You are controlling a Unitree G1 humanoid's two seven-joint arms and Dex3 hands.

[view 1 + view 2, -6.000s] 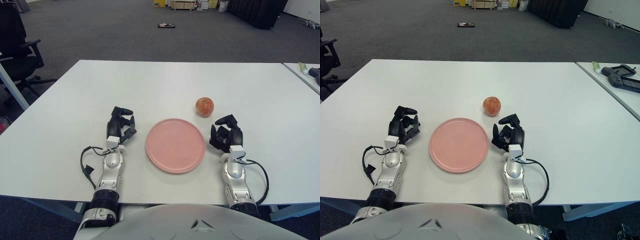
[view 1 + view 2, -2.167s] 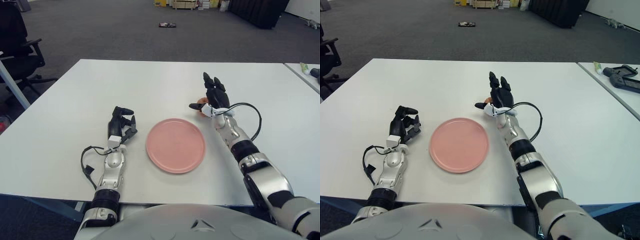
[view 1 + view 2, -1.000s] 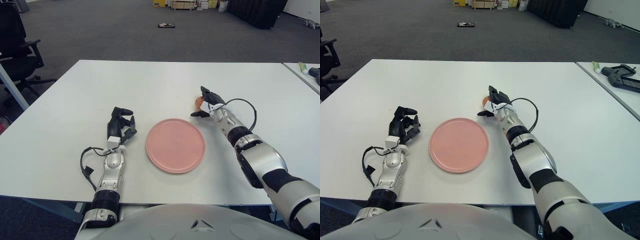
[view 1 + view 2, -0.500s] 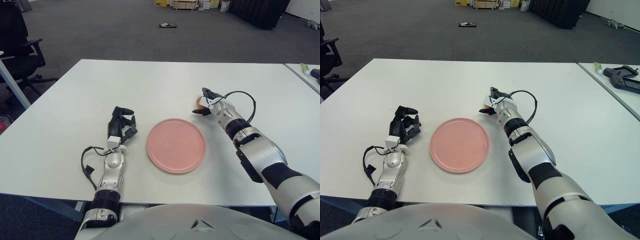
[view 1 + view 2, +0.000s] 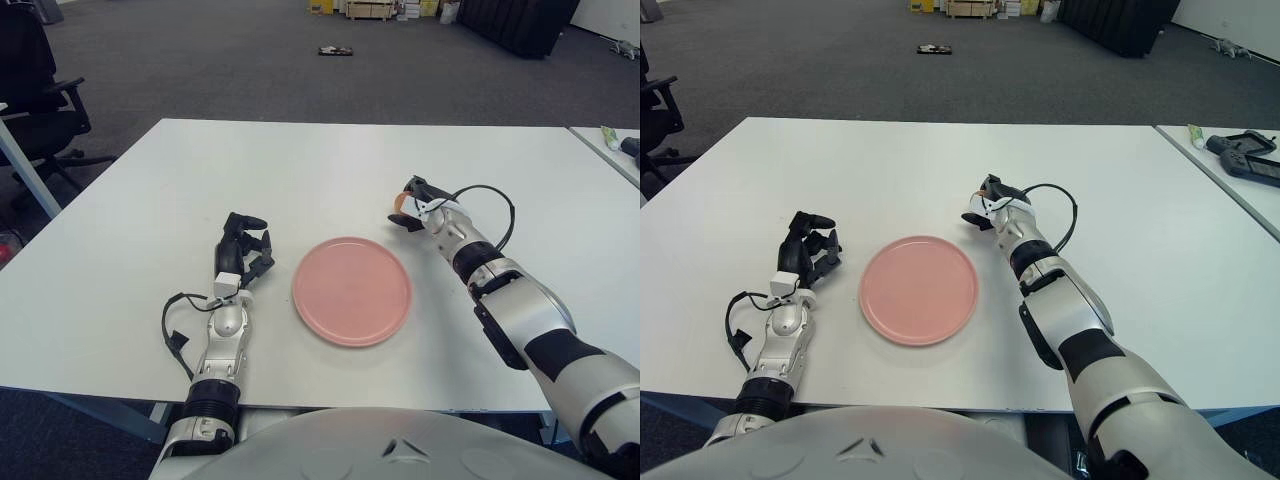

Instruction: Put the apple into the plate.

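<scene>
The apple (image 5: 399,203) is reddish and sits on the white table just beyond the right rim of the pink plate (image 5: 351,290). Only a sliver of it shows, because my right hand (image 5: 412,205) covers it from the right with its dark fingers still open around it. The apple and hand are low, at table level, outside the plate. The plate has nothing on it. My left hand (image 5: 243,250) rests on the table to the left of the plate, fingers relaxed, holding nothing.
A second table with a dark controller (image 5: 1240,150) and a small tube stands at the far right. An office chair (image 5: 35,95) is beyond the table's left corner. The table's front edge (image 5: 330,400) runs close to the plate, on my side of it.
My right hand moved from beside the plate, reached to the apple and is closing its fingers around it. Over the last second it has barely shifted. The left hand has not moved.
</scene>
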